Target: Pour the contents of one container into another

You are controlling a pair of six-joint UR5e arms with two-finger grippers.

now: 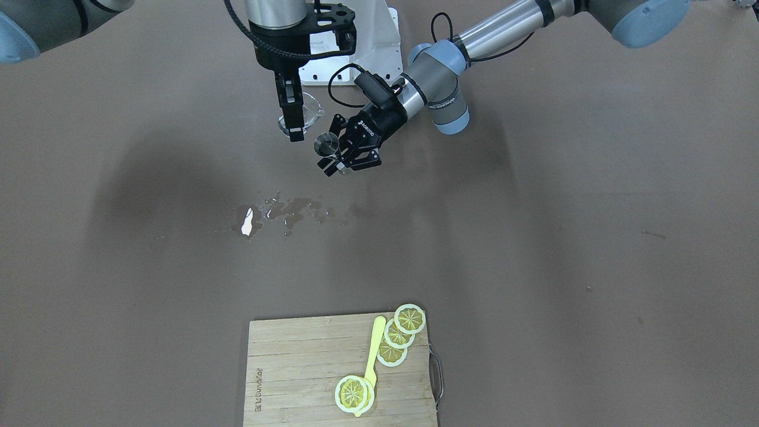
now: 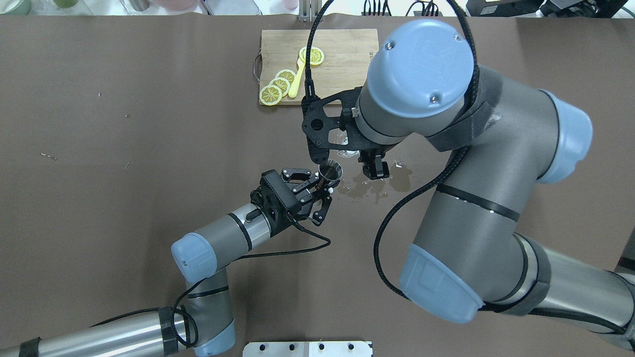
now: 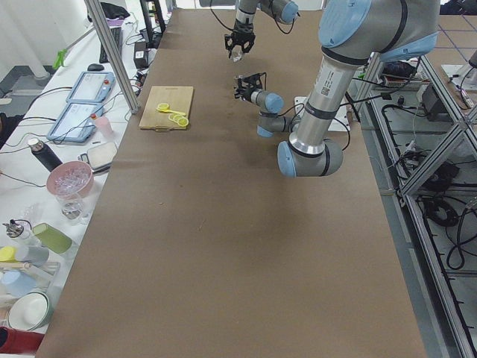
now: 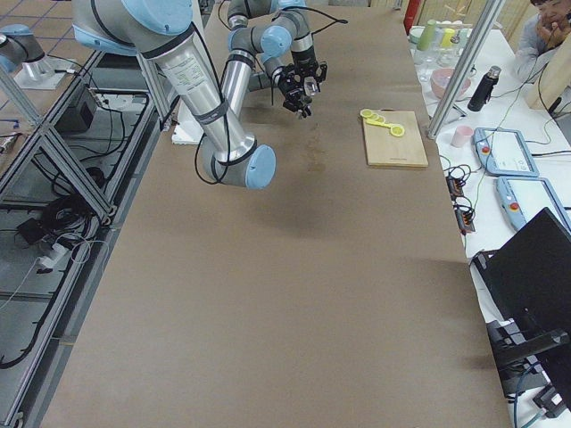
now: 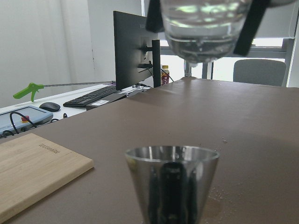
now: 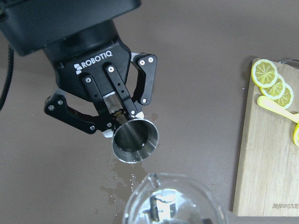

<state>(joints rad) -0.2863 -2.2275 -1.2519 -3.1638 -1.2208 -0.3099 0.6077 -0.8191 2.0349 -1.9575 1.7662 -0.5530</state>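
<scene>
Steel cup (image 6: 135,140) was off the table, clenched low on its body by the left gripper (image 1: 337,159), mouth up. Inside looked empty in the right wrist view. Left arm came in low and angled toward the table centre.

Glass beaker (image 5: 202,23) hung above the cup, not touching, with a clear gap between them in the left wrist view. Water was visible in its lower part. Its spout faced the steel cup in the right wrist view. Couldn't tell how far it was tilted. Right gripper (image 1: 293,121) pointed straight down and grasped the beaker, one finger on each side of the glass.

Wet patch (image 1: 290,210) sat on the brown table (image 1: 563,237) just beyond the two containers, with scattered drops around it.

Farther out, near the table's far edge: wooden cutting board (image 1: 296,379) with lemon slices (image 1: 410,318) and a yellow spoon (image 1: 373,347) lying among them. Well apart from both grippers.
</scene>
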